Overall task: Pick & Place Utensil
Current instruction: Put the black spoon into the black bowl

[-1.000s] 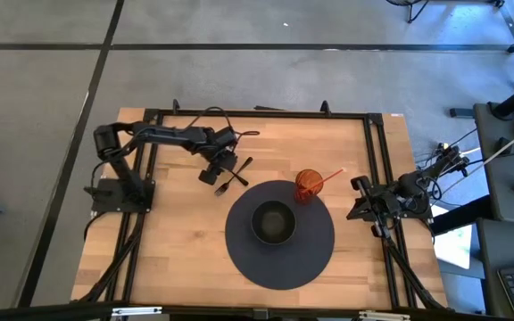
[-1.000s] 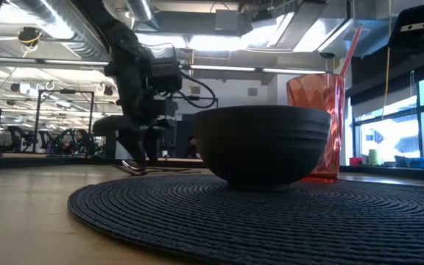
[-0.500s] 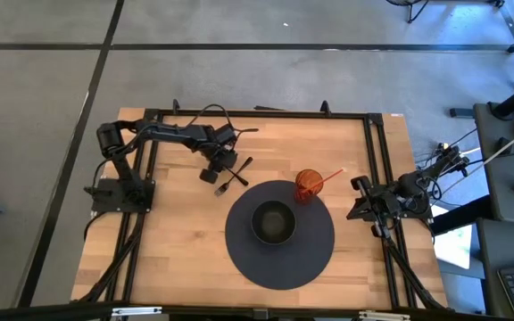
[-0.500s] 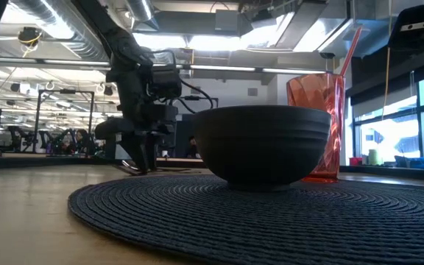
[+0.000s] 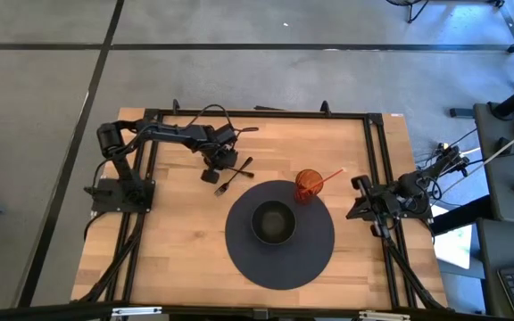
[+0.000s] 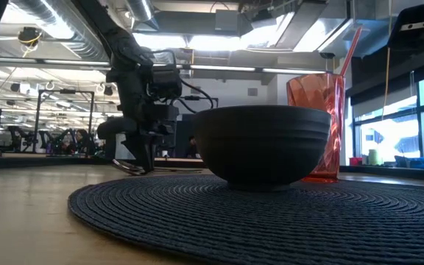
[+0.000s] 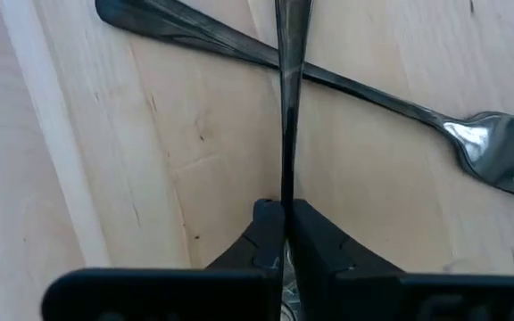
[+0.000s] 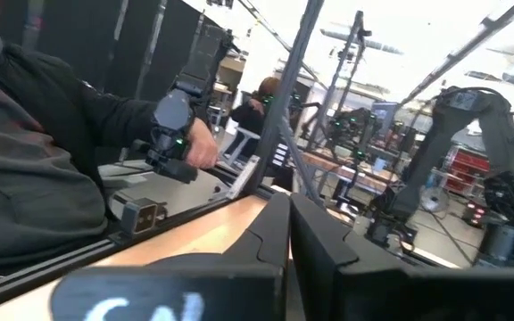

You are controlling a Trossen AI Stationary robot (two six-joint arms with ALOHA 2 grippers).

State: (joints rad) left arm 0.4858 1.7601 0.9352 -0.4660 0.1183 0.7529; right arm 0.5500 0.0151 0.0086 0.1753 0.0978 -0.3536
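Left arm [image 5: 163,135]: matte black links of rounded section, a round joint housing at the shoulder, mounted on a black square base plate. Loose black cables loop off the wrist. Left end effector [image 7: 283,234]: two black, wedge-shaped moulded fingers on a black crossbar. Right arm [image 5: 391,198]: same black finish, compact body with thin cables trailing off it. Right end effector [image 8: 288,234]: two smooth, dark, tapered fingers; pale lettering on the crossbar, not legible.

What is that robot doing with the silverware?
The left claw is pinched shut on a thin utensil that lies crossed over a fork on the wooden table, beside the round dark mat holding a bowl and an orange cup. The right claw waits at the table's right edge.
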